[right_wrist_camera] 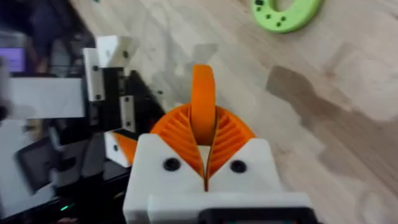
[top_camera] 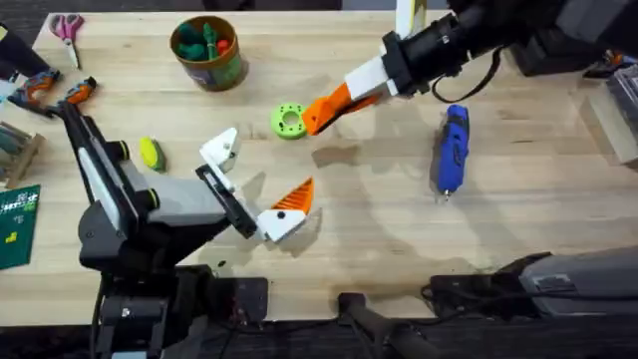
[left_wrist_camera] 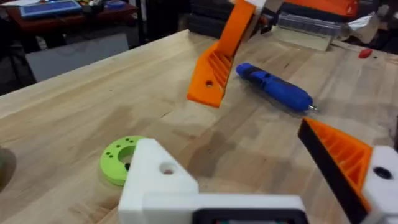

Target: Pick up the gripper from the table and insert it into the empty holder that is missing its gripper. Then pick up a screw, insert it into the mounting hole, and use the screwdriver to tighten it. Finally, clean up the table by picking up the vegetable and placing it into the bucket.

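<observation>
From overhead you are looking down and forward across the table (top_camera: 379, 214). Your left wrist camera is sitting low, looking across the wood toward the screwdriver (left_wrist_camera: 273, 87) and green disc (left_wrist_camera: 118, 160). Your right wrist camera is looking steeply down, close. All three views are sharing the disc.

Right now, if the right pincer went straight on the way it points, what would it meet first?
Probably the green disc or the table beside it; the right pincer hangs above, so depth is unclear.
</observation>
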{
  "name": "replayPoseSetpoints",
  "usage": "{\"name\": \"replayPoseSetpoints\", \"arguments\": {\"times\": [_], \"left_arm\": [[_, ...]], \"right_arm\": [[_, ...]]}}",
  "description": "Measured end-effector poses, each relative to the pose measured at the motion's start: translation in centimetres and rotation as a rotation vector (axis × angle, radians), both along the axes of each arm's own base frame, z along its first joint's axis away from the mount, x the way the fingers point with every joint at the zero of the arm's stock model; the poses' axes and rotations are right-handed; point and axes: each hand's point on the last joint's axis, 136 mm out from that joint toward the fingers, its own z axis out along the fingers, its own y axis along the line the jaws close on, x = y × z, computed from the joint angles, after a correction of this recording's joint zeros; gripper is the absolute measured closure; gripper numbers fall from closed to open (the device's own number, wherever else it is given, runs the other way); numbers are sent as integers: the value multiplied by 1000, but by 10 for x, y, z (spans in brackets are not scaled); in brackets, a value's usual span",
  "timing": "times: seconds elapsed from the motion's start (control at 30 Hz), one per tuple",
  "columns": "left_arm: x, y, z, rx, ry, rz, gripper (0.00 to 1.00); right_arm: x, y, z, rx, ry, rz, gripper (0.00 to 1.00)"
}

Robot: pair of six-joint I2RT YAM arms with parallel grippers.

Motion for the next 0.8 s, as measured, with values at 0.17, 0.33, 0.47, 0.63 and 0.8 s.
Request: {"name": "replayPoseSetpoints", "arguments": {"times": [0.17, 0.33, 0.47, 0.63, 0.8], "left_arm": [[-5, -4, 0, -1, 2, -37, 15], [-8, -6, 0, -3, 4, -59, 15], [-9, -7, -1, -4, 5, -67, 15], [-9, -7, 0, -2, 2, -67, 16], [-10, -7, -1, -2, 2, -70, 15]], "right_arm": [[-8, 15, 0, 118, 101, 65, 989], [-17, 30, -1, 223, 180, 133, 989], [-21, 38, 0, 340, 242, 194, 989], [-33, 39, -3, 444, 318, 235, 989], [-43, 38, -2, 510, 337, 255, 989]]}}
